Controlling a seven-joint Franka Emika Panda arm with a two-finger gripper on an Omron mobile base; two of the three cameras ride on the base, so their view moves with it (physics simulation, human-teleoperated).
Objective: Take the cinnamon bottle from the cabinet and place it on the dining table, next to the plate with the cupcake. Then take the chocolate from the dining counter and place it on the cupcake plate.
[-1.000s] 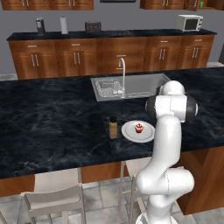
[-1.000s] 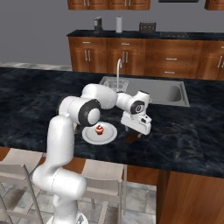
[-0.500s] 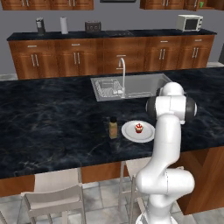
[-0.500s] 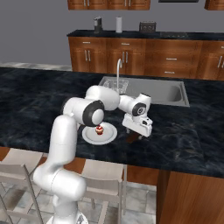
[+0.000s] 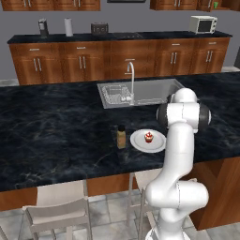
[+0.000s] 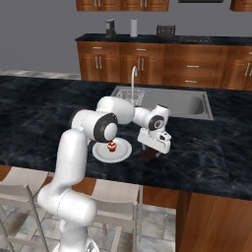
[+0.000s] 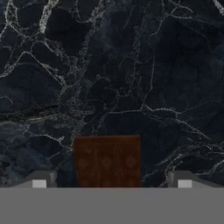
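The chocolate [image 7: 107,162], a dark brown flat rectangle, lies on the black marbled dining table [image 5: 56,136], right of the plate in the right base view. My gripper [image 7: 111,181] hovers just over it, open, with one fingertip on each side of the piece and nothing held. From the right base view the hand [image 6: 155,140] points down over the chocolate [image 6: 147,155]. The white plate [image 5: 147,141] carries the cupcake [image 5: 149,137]. The tan cinnamon bottle [image 5: 121,137] stands upright just left of the plate. The plate [image 6: 101,153] and cupcake [image 6: 112,146] sit left of my hand.
A steel sink [image 5: 138,91] with a tall faucet [image 5: 131,75] is set into the island behind the plate. Stools [image 5: 58,211] stand at the near edge. The back counter holds a microwave [image 5: 203,23] and small appliances. Wall cabinets [image 5: 51,4] line the top.
The hand has come down a little and slightly toward the near edge, closer to the chocolate. The jaws stay wide. Bottle, plate and cupcake have not moved.
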